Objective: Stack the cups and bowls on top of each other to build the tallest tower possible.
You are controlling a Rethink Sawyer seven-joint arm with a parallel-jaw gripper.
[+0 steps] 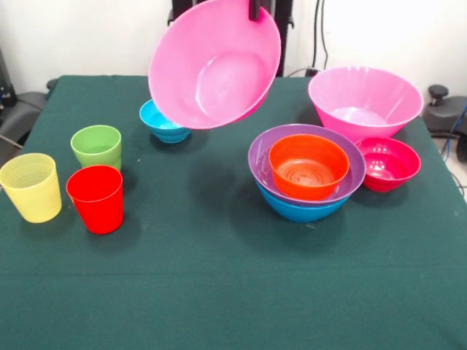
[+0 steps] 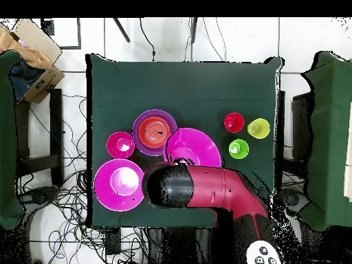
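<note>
Aloft: pink bowl point(image 1: 214, 62) | apparently hides cyan bowl point(image 1: 162, 121) partly

Arm point(image 2: 206, 189) is showing a glossy red shell from overhead, ending in a rounded black cap at the wrist end. A black band is breaking the red near the elbow. Base end is carrying a white panel with dark round buttons. Gripper point(image 1: 255, 10) is appearing as a small black piece.
</note>
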